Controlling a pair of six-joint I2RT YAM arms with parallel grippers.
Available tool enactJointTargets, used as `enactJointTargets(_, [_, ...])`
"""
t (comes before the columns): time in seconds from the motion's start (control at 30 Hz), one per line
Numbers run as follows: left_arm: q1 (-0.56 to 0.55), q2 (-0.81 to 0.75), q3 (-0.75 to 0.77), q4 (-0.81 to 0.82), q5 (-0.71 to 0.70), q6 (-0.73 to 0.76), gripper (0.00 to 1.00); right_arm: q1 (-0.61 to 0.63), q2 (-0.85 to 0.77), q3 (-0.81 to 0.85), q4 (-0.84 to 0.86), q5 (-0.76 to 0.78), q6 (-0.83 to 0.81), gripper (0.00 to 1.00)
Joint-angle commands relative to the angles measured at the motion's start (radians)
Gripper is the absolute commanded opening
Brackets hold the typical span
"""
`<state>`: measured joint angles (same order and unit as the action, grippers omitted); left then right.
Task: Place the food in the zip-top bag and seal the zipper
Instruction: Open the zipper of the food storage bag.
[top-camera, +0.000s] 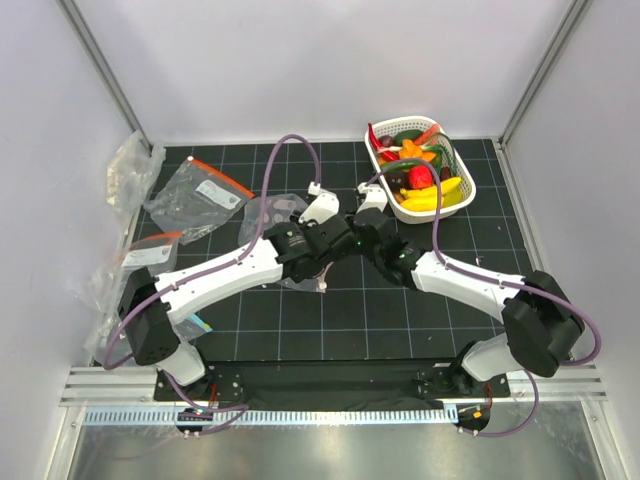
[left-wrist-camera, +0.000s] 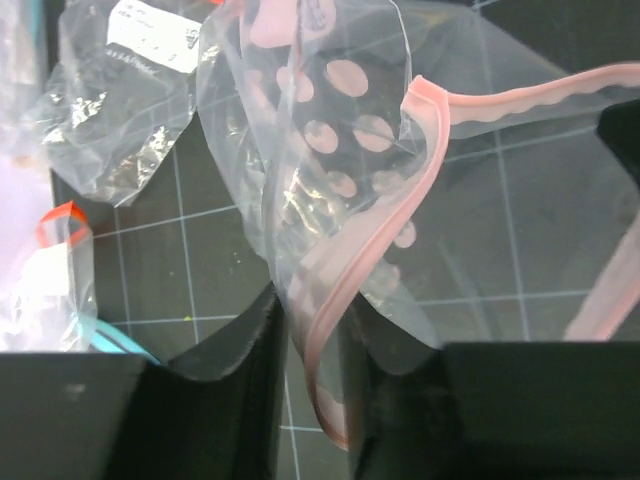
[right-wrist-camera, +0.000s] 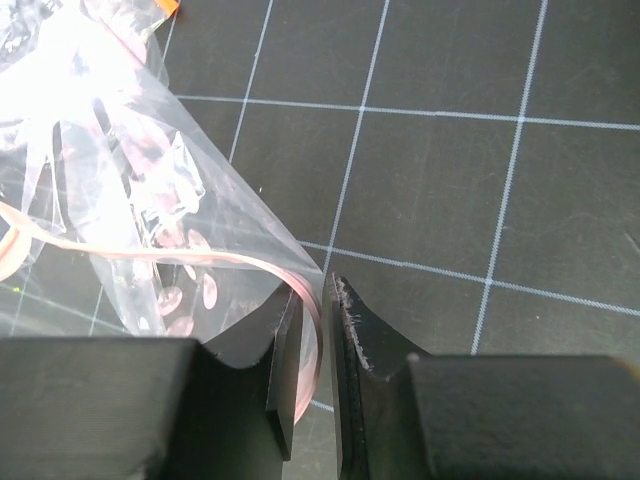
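**Operator:** What's at my left gripper (left-wrist-camera: 312, 315)?

**Spotter:** Your jaws stand apart. The pale pink zipper (left-wrist-camera: 425, 160) hangs down between them, with a gap beside it.

**Operator:** And above it?

**Spotter:** You're looking at the zip-top bag (left-wrist-camera: 250, 150), crumpled, with pale dots (left-wrist-camera: 345, 75), on the black gridded mat (left-wrist-camera: 190, 260). A labelled bag (left-wrist-camera: 120, 140) with an orange-red strip (left-wrist-camera: 60, 220) lies beside it

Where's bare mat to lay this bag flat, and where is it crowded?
Free: near mat between left arm and right arm; also between that arm and the basket. Crowded: left side, labelled bags beside the zip-top bag.
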<state>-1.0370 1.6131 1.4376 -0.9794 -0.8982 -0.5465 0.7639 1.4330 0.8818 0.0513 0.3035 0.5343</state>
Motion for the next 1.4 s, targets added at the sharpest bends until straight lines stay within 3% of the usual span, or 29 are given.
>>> enactJointTargets(0.0, [0.023,-0.076,-0.006,0.104,0.061,0.033,0.28,-0.006,-0.043,-0.014,0.067,-0.026,0.013,0.24])
enactJointTargets(0.1, [0.023,-0.088,-0.022,0.113,0.045,0.033,0.0,-0.011,-0.049,-0.027,0.079,-0.044,0.018,0.19])
enactJointTargets(0.17, [0.025,-0.093,-0.028,0.122,0.025,0.036,0.0,-0.021,-0.051,-0.041,0.108,-0.076,0.026,0.01])
enactJointTargets(0.3, [0.025,-0.094,-0.025,0.113,0.031,0.028,0.0,-0.054,-0.06,-0.058,0.137,-0.153,0.041,0.01])
enactJointTargets(0.33, [0.025,-0.096,-0.028,0.117,0.033,0.029,0.0,-0.058,-0.065,-0.064,0.146,-0.162,0.039,0.07])
enactJointTargets(0.37, [0.025,-0.096,-0.029,0.122,0.028,0.03,0.0,-0.061,-0.075,-0.079,0.168,-0.187,0.039,0.27])
enactJointTargets(0.4, [0.025,-0.093,-0.029,0.123,0.027,0.03,0.0,-0.064,-0.082,-0.084,0.182,-0.205,0.027,0.32])
enactJointTargets(0.77, [0.025,0.002,0.04,0.111,0.022,0.045,0.0,-0.071,-0.112,-0.067,0.151,-0.221,-0.008,0.49])
enactJointTargets(1.0, [0.046,0.042,0.079,0.108,0.041,0.066,0.0,-0.08,-0.193,-0.086,0.136,-0.187,-0.042,0.53])
enactJointTargets(1.13, [0.08,0.053,0.07,0.148,0.125,0.082,0.0,-0.086,-0.278,-0.13,0.166,-0.143,-0.056,0.57])
enactJointTargets(1.37, [0.091,0.047,0.047,0.174,0.143,0.082,0.0,-0.15,-0.382,-0.164,0.113,0.026,-0.062,0.57])
